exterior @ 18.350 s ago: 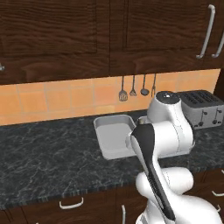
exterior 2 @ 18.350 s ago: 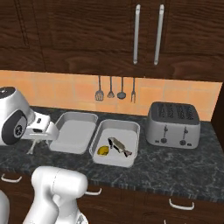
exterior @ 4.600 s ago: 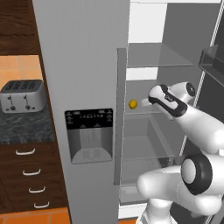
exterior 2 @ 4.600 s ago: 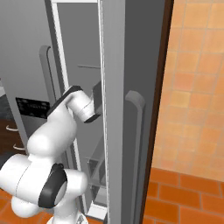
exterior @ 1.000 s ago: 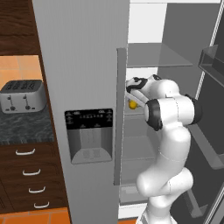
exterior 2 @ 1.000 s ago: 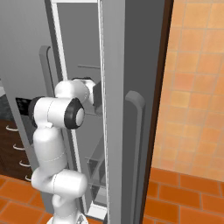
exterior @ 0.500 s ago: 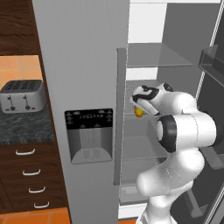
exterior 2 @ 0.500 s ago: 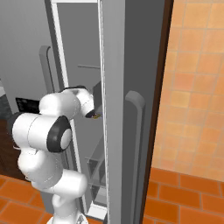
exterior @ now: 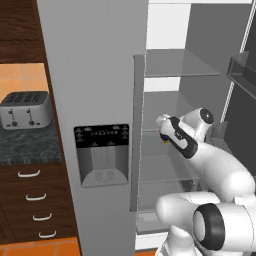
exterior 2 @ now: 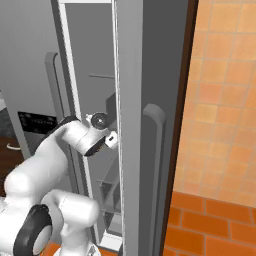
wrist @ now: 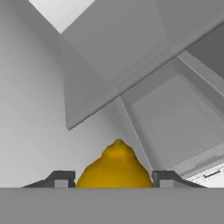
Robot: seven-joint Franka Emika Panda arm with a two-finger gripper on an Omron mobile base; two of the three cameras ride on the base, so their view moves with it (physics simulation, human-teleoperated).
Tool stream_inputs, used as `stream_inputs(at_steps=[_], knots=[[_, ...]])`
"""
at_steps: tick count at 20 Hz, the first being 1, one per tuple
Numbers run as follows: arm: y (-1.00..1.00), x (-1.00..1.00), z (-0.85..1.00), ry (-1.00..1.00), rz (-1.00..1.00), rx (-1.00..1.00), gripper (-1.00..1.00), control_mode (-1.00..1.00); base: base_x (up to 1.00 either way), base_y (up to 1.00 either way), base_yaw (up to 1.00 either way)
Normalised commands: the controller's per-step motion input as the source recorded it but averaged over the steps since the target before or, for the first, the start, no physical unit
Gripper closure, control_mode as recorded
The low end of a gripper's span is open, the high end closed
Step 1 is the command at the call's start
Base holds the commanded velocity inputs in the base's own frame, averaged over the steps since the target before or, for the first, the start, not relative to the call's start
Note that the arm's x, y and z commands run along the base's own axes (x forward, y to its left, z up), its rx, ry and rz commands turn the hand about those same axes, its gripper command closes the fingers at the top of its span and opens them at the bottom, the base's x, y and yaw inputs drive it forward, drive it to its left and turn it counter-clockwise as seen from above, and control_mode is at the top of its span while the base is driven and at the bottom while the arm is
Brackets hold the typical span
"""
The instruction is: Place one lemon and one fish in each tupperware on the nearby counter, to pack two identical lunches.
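Observation:
My gripper is inside the open fridge, just above the middle glass shelf and beside the edge of the closed left door. It is shut on a yellow lemon, which sits between the two dark fingertips in the hand view. A sliver of the lemon peeks out under the hand in the left base view. From the right base view the gripper is at the fridge's opening. The counter lies to the left of the fridge. The tupperware and the fish are out of view.
A steel toaster stands on the counter, over dark drawers. The closed fridge door carries a dispenser panel. The other door stands open at the right. An orange tiled wall bounds the right side.
Over the last second the hand, with the lemon in it, has moved down and to the right, away from the upper shelf level. The base has not moved.

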Motion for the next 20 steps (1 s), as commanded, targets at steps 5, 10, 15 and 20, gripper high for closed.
stream_inputs(at_steps=[5, 10, 15, 20], knots=[[0.04, -1.00, 0.85, 0.01, -0.11, 0.00, 1.00, -1.00, 0.00, 0.00, 0.00], [0.15, -1.00, 0.55, -0.01, -0.01, -0.01, 1.00, -1.00, 0.00, 0.00, 0.00], [0.34, -0.96, 0.20, 0.00, 0.05, -0.04, 1.00, -1.00, 0.00, 0.00, 0.00], [0.12, -0.19, 0.00, 0.00, 0.03, -0.01, 1.00, 1.00, -0.64, 0.74, 0.17]])
